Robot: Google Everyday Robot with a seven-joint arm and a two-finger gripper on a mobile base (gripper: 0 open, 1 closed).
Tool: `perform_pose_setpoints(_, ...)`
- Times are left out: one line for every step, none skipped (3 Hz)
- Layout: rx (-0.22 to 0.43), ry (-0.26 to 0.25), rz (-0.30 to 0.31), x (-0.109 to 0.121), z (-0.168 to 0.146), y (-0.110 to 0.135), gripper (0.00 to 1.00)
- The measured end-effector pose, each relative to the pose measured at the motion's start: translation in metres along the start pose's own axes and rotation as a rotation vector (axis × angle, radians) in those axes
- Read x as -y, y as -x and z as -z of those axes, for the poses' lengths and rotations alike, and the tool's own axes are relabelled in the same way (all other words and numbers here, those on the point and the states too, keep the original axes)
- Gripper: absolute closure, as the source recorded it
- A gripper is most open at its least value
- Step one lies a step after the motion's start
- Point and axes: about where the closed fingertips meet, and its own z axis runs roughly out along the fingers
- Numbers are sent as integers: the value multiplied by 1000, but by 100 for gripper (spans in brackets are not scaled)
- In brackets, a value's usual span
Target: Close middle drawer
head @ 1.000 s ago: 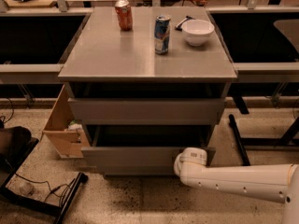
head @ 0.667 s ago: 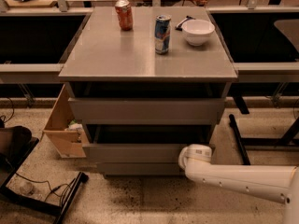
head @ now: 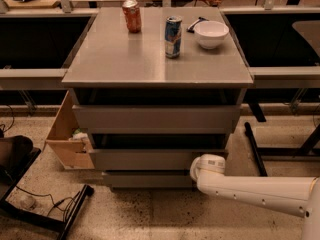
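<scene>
Camera view is showing me, nearest, the white arm [head: 260, 191] reaching in from the lower right. Its gripper [head: 206, 165] is sitting at the right end of the middle drawer [head: 145, 160], at the front panel and seeming to touch it. I cannot tell if the gripper is wide or narrow, because the wrist is covering it. The middle drawer is standing a little out of the cabinet, with a dark gap showing above its front panel. The shortest drawer front [head: 147, 179] is showing just below it, and the taller drawer front [head: 155, 119] just above. At the left, a wooden box [head: 67, 144] is sitting just beside the cabinet. Further back, on the grey surface [head: 115, 59], a blue can [head: 173, 30], an orange can [head: 132, 16] and a white bowl [head: 211, 34] are standing apart from each other.
</scene>
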Motion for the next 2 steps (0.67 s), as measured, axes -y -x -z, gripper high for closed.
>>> perform_pose_setpoints(0,0,0,0,0,0,51)
perform_pose_setpoints(0,0,0,0,0,0,28)
